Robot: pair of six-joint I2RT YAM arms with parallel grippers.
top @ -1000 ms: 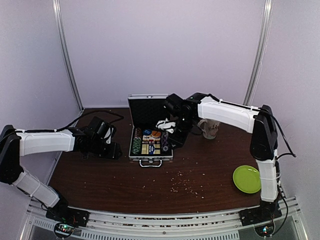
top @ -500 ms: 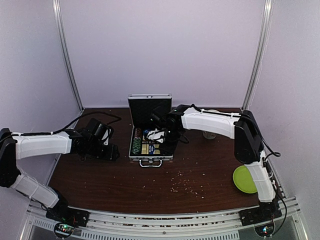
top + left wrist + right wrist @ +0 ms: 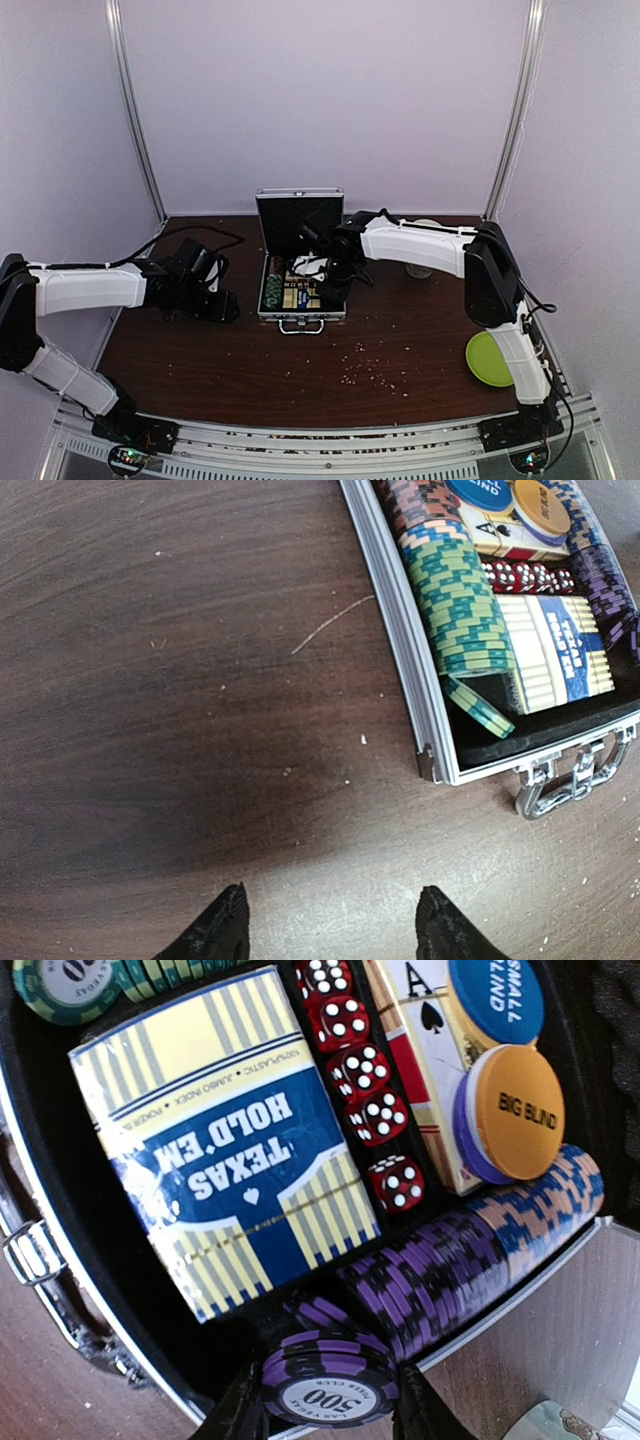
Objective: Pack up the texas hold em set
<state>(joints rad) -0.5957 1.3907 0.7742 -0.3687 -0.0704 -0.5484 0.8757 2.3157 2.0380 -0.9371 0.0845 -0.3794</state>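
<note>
The silver case [image 3: 300,317] lies open in the middle of the table, lid [image 3: 298,215] upright. It holds green chips [image 3: 465,610], a blue-cream card deck [image 3: 225,1130], red dice [image 3: 360,1070], an orange disc [image 3: 518,1110], a blue disc [image 3: 500,1000] and a row of purple chips [image 3: 470,1260]. My right gripper [image 3: 328,1405] is shut on a short stack of purple chips [image 3: 330,1385], low over the near end of that row, just inside the case's right rim. My left gripper [image 3: 335,925] stands open over bare table, left of the case's front corner [image 3: 430,765].
A cream mug [image 3: 420,264] stands behind my right arm, partly hidden. A lime green plate [image 3: 492,358] lies at the right edge. Crumbs [image 3: 365,368] are scattered in front of the case. A black cable [image 3: 200,232] runs along the back left.
My right arm has swung left and dropped lower into the right side of the case with the purple chips. The left arm has hardly moved.
</note>
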